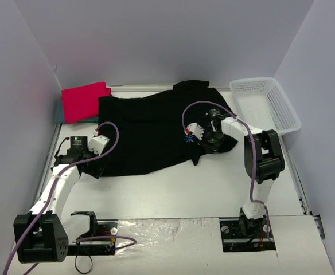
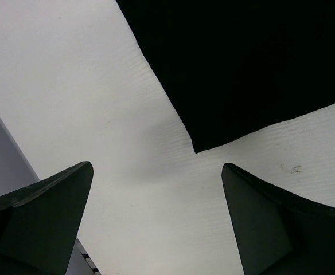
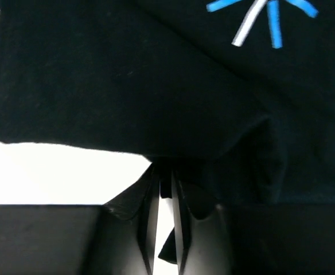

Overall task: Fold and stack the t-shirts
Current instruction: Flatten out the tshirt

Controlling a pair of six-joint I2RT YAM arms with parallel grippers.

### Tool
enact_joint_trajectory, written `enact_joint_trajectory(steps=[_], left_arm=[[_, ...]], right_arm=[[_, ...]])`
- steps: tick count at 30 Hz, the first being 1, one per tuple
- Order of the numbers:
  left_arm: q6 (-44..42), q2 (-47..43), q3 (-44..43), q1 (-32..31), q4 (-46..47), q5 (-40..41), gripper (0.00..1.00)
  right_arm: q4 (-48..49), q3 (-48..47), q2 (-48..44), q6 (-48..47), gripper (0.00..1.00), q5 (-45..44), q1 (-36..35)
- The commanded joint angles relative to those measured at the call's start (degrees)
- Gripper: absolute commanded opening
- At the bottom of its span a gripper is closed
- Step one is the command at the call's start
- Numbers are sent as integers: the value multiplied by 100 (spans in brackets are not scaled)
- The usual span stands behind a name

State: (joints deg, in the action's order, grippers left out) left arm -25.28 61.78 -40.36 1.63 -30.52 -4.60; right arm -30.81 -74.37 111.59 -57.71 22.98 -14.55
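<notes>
Right wrist view: the right gripper is seen with its jaws drawn almost together. A ridge of cloth is gathered into the tips, so a pinch on the black t-shirt is judged to be made.
Left wrist view: the left gripper is held wide open over the bare table with nothing between its fingers. A corner of the black cloth lies just ahead of them, untouched.
Right arm pose: the arm is bent inward to the left, and its wrist is lowered onto the right part of the garment, near a small blue and white print.
Left arm pose: the arm is stretched forward along the left side, with the wrist tipped down at the garment's near left edge.
Black t-shirt: it is spread mostly flat across the middle and far part of the table, and its near hem runs unevenly.
Handling: light, limp cloth is expected. It is not fragile, but it is likely to sag and drag wherever it is not held, and a thin layer may slip out of a shallow pinch.
Where to hold: hems and corners are judged best, one for each gripper, so that a fold can be carried over evenly.
Other shirts: the red-pink t-shirt is laid folded at the far left, beside the black one. The teal-blue t-shirt shows only as a sliver at its left edge.
Basket: a white mesh basket is set at the far right, near the black cloth.
</notes>
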Motion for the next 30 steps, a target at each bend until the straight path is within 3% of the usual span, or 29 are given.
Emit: enact_joint_trajectory(steps=[1,7,10,22,30], left_arm=[[-30,-26,-33,39,29,47,95],[-21,-52,-42,48,20,3,95],[-30,-69,-42,57,11,3,95],[-39,-219,-51,57,-6,-85,95],[-47,-368,-51,57,-41,-182,95]], right_arm=[[1169,730,312,321,10,-1232,-48],[1411,994,276,506,0,-1507,-57],[1359,1073,170,550,0,-1499,-66],[-732,590,-972,357,0,-576,-92],[-1296,537,-1544,542,0,-479,-101]])
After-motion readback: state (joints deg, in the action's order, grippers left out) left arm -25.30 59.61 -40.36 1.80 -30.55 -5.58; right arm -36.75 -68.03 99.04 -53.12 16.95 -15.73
